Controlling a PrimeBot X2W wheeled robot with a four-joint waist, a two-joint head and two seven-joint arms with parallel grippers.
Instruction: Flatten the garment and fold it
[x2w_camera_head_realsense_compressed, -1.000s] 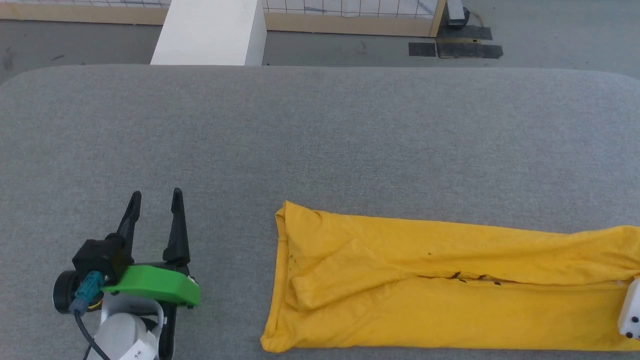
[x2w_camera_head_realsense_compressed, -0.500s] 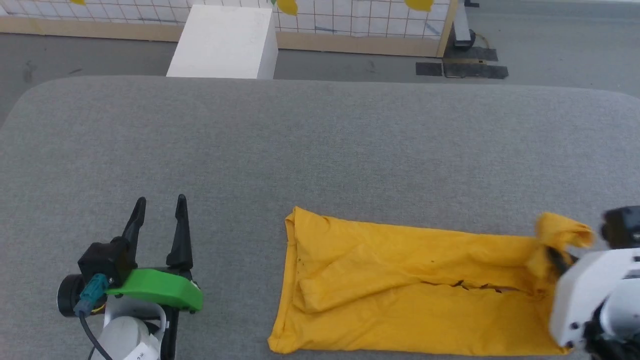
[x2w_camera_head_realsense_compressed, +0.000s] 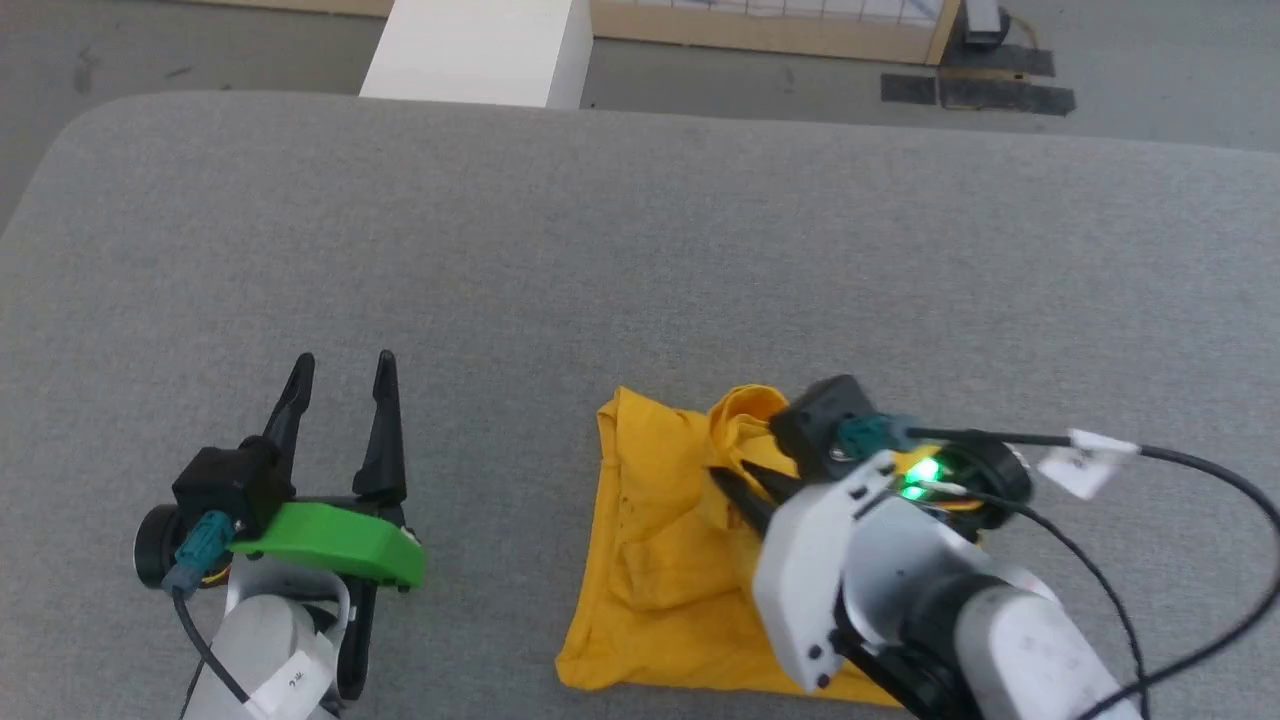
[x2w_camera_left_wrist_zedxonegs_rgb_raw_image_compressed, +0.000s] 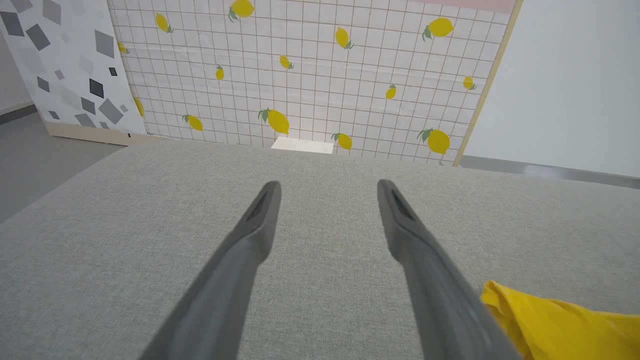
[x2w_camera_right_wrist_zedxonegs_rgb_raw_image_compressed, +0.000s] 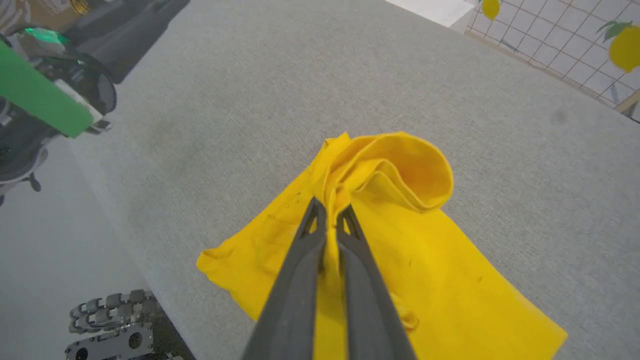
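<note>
Right fingers (x2w_camera_right_wrist_zedxonegs_rgb_raw_image_compressed: 306, 260): two long, dark, tapering prongs pressed together, with a bunched edge of the garment (x2w_camera_right_wrist_zedxonegs_rgb_raw_image_compressed: 425, 260) pinched between their tips. Just past the tips the yellow cloth stands up off the layer below and curls over in a soft rounded loop. In the head view the same fingers (x2w_camera_head_realsense_compressed: 742, 498) point left across the cloth from a white wrist housing with a green light.

The garment (x2w_camera_head_realsense_compressed: 650, 560) is a bright yellow, matte knit. Apart from the lifted part it lies in creased flat layers. Its left edge is roughly straight and its near left corner is rounded. It sits on the near part of the worktop (x2w_camera_head_realsense_compressed: 640, 250), right of centre, close to the near edge.

Left fingers (x2w_camera_head_realsense_compressed: 380, 440): spread wide with nothing between them, tips pointing to the far side. They are clear of the garment, which lies to their right. Their own camera shows the fingers (x2w_camera_left_wrist_zedxonegs_rgb_raw_image_compressed: 425, 270) above bare worktop, with a yellow corner of the garment (x2w_camera_left_wrist_zedxonegs_rgb_raw_image_compressed: 550, 320) just beside the right one. A green plastic cover (x2w_camera_head_realsense_compressed: 330, 540) sits behind their base.

The worktop is covered in grey woven fabric of fine, even grain, with rounded far corners. A white rectangular block (x2w_camera_head_realsense_compressed: 480, 50) stands on the floor beyond its far edge. A gridded panel printed with lemons (x2w_camera_left_wrist_zedxonegs_rgb_raw_image_compressed: 310, 75) stands farther off.
</note>
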